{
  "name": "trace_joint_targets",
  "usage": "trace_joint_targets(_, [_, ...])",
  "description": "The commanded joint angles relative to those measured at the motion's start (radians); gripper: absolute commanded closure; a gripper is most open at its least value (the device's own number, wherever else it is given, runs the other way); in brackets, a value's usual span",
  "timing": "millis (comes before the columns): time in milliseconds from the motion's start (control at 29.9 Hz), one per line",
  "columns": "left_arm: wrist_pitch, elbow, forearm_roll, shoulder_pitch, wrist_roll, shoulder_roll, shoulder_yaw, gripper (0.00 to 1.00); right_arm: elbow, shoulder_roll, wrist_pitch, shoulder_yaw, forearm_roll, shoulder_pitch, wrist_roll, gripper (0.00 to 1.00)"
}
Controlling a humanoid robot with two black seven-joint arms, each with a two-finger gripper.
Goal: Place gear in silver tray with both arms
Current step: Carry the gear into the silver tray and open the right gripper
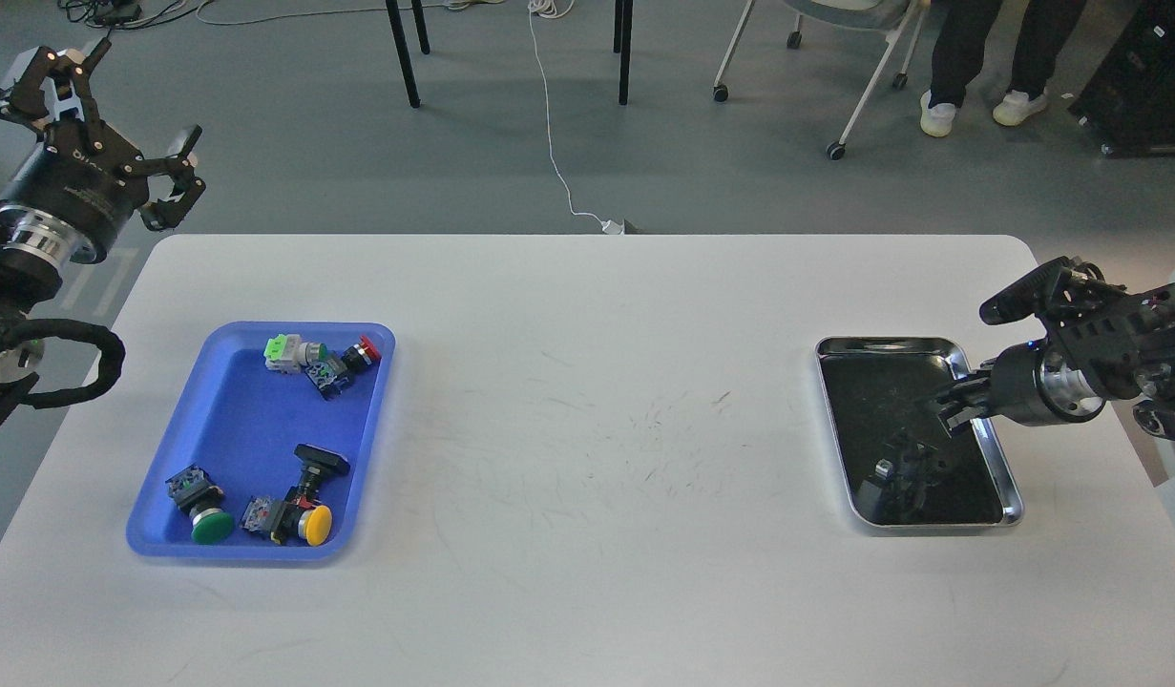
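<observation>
Overhead, the silver tray [1010, 477] is sitting at the table's [587, 401] right side, with the right gripper [952, 403] hanging over its right rim; whether that claw is open cannot be told. The left gripper [119, 124] is hovering spread wide beyond the table's far-left corner, away from the blue tray [234, 420] holding push-button switches [305, 520].

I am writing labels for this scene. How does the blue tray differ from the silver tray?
The blue tray is matte plastic and larger; the silver tray is shiny metal with a dark reflective bottom. The blue tray holds several push-button parts; over the silver tray hangs the right gripper. The blue tray lies left, the silver right. Both are shallow, rectangular, round-cornered.
</observation>
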Motion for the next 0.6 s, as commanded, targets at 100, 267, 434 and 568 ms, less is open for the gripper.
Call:
trace_joint_targets(100, [0.003, 0.0, 0.0, 0.0, 0.001, 0.0, 0.0, 0.02, -0.041, 0.024, -0.011, 0.041, 0.0, -0.046, -0.007, 0.71])
trace_joint_targets(267, [0.003, 0.0, 0.002, 0.0, 0.006, 0.0, 0.0, 0.02, -0.041, 0.033, -0.017, 0.048, 0.0, -0.062, -0.007, 0.63])
trace_joint_targets(434, [0.004, 0.0, 0.002, 0.0, 0.008, 0.001, 0.0, 0.02, -0.04, 0.031, -0.047, 0.052, 0.0, -0.073, -0.005, 0.49])
trace_joint_targets(568, [0.001, 0.0, 0.002, -0.002, 0.006, 0.006, 0.0, 0.02, -0.037, 0.015, -0.084, 0.168, 0.014, -0.066, -0.001, 0.33])
